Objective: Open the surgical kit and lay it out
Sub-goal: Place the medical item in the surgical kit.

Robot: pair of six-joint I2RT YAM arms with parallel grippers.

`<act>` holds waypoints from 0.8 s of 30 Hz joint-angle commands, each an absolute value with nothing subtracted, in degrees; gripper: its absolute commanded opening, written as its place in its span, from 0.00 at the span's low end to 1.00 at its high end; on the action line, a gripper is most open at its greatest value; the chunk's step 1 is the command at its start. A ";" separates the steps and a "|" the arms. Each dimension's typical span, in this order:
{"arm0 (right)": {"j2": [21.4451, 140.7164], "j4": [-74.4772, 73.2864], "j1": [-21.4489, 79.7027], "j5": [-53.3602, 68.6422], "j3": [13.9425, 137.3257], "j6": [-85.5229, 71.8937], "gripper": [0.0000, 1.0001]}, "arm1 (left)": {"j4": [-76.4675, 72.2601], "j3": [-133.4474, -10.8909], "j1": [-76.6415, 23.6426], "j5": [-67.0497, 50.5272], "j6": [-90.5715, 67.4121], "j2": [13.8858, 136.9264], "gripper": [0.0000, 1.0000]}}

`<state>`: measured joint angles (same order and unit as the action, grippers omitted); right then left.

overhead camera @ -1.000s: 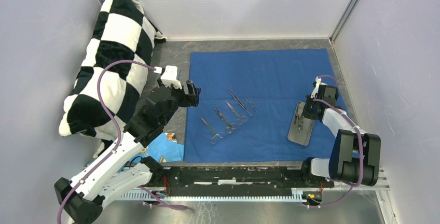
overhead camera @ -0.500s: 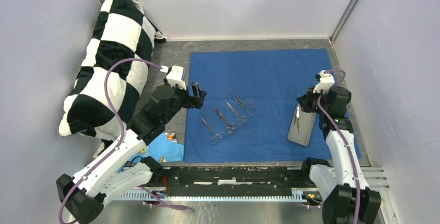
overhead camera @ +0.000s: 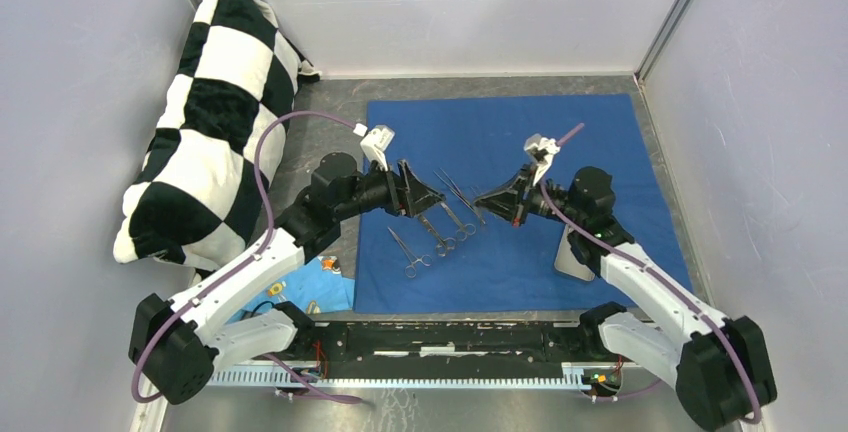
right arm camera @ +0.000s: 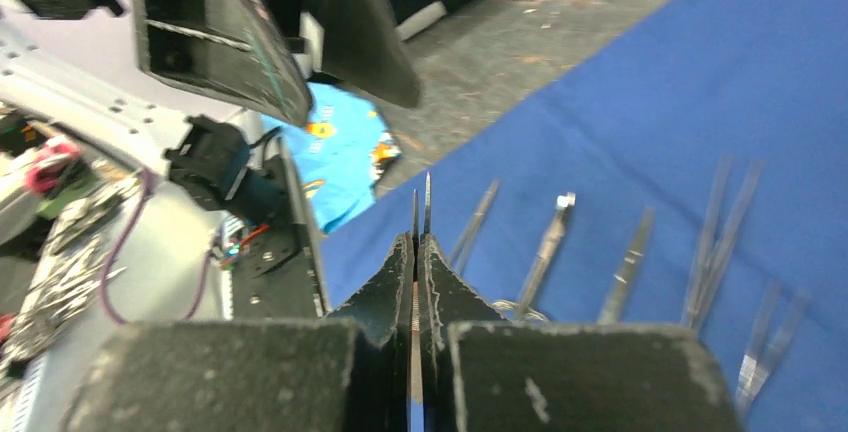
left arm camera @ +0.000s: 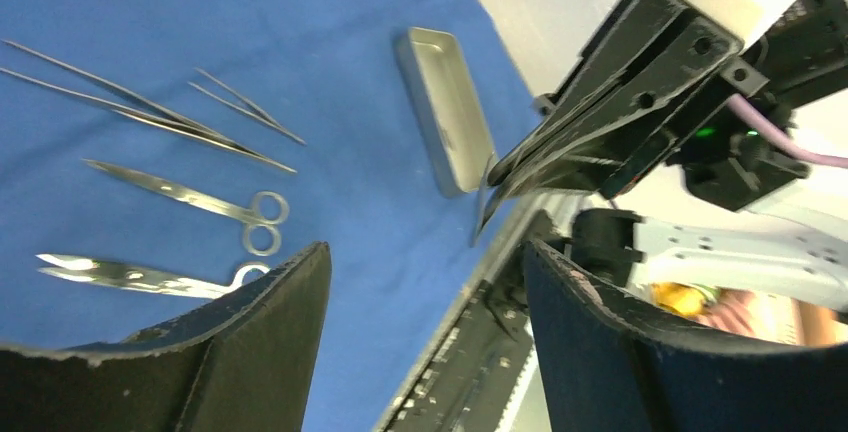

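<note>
Blue wrap [overhead camera: 500, 132] spread on bench [overhead camera: 330, 112]. My right tool [overhead camera: 487, 199] now mid-frame, off tray [left arm camera: 445, 107], clamping thin instrument [right arm camera: 420, 202]; left tool [overhead camera: 435, 197] gapes, nearer. Likely last piece.

Top external: high, behind arm bases [overhead camera: 270, 330], looks down on whole table [overhead camera: 330, 122], blue wrap [overhead camera: 560, 142] central. Left wrist: low, close, faces rightward over wrap toward steel tray [left arm camera: 445, 102], right gripper [left arm camera: 495, 192]. Right wrist: low, close, faces leftward toward left gripper [right arm camera: 345, 92] (two wrist views look at each other). All three share instrument row [overhead camera: 437, 232].
</note>
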<state>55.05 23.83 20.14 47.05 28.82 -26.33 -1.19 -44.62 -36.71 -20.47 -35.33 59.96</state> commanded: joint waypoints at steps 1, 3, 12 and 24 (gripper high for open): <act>59.47 33.55 26.18 47.90 33.12 -30.76 0.00 | -11.70 -43.04 -36.66 -30.57 -44.82 61.77 0.76; 61.53 35.02 28.45 48.15 34.22 -31.71 0.00 | -15.60 -41.99 -36.65 -32.89 -46.50 61.95 0.73; 64.79 40.89 31.84 49.48 34.87 -36.27 0.00 | -28.57 -34.30 -36.65 -34.45 -52.12 59.09 0.59; 66.62 44.85 33.58 51.77 34.68 -39.66 0.00 | -37.96 -30.78 -36.65 -36.78 -56.67 58.75 0.34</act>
<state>66.32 40.64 32.95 50.19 32.56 -38.63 -31.64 -31.51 -36.71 -34.87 -53.36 59.79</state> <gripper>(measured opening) 0.010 0.387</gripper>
